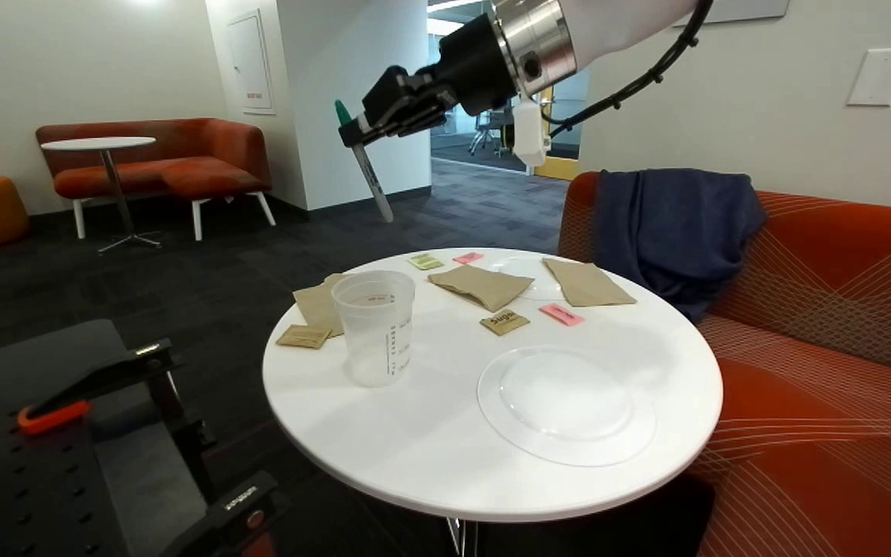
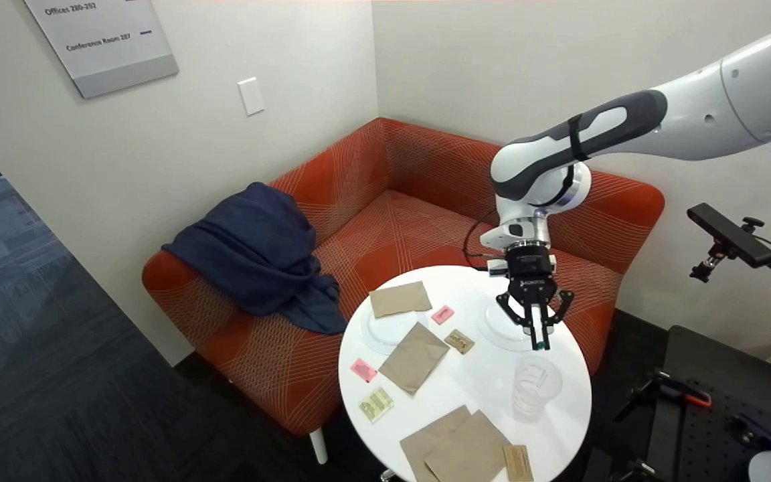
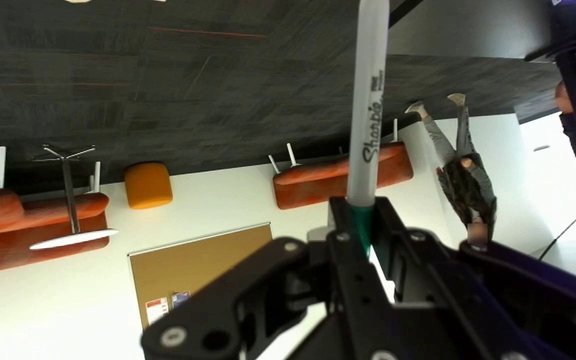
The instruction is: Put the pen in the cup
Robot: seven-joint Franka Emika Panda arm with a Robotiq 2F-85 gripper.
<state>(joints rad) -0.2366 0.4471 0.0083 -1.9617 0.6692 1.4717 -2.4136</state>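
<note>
Wrist view: a Sharpie marker (image 3: 368,110) is held by the hand (image 3: 360,206), which is drawn in to the marker's width and pressed against the green cap. The grey barrel is pointed toward twelve o'clock and is cut off by the upper edge. Shown upside down beyond, an orange ottoman (image 3: 149,186) is seen at nine o'clock from the hand and a corkboard (image 3: 203,265) at eight.

In an exterior view, the marker is held cap uppermost, its barrel end tilted toward five o'clock and raised clear of a white round table (image 1: 430,449). At ten o'clock on the table, a translucent plastic cup (image 1: 374,340) is stood upright, apart from the marker. A clear plate (image 1: 569,402) is set between three and four, and brown paper napkins (image 1: 480,286) and small packets (image 1: 561,314) are spread between nine and two.

In an exterior view, a navy cloth (image 2: 258,254) is draped over a red sofa (image 2: 419,227) at ten o'clock from the table. The hand is seen against the table toward two o'clock, and the cup at three.
</note>
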